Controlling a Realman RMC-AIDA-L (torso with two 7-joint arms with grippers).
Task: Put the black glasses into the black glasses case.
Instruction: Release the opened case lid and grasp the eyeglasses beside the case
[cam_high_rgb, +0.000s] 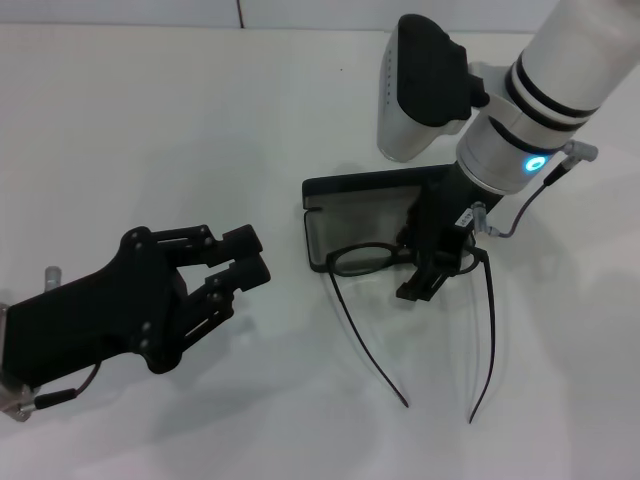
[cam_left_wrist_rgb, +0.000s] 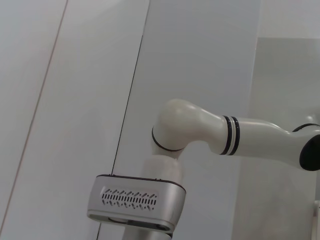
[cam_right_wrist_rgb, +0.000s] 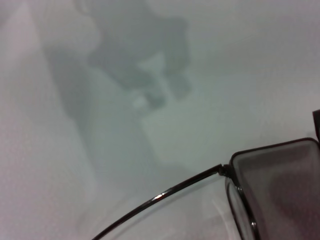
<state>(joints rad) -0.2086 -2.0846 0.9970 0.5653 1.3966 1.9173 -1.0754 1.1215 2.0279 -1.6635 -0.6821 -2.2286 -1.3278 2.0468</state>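
Glasses first: the black glasses (cam_high_rgb: 362, 259) hang from my right gripper (cam_high_rgb: 437, 268), which is clenched on the frame at the lens nearer that arm, so the other lens juts out toward my left side and the 2 temple arms trail open toward my body, their tips apparently resting on the white table (cam_high_rgb: 150, 130). Directly beneath and just beyond this gripper lies the black glasses case (cam_high_rgb: 345, 215), open, its lid standing up on the side away from me and its greyish tray under the lenses. I judge I am holding the frame by one end so the front can be lowered flat into the tray without my fingers fouling the rim.

In the right wrist view I see only one temple arm and the hinge corner of the black glasses (cam_right_wrist_rgb: 235, 175) against the table (cam_right_wrist_rgb: 100, 75).

My left gripper (cam_high_rgb: 235, 262) waits well off to the side of the case, released, touching nothing. The splayed temples worry me: they look longer than the tray and may need folding.
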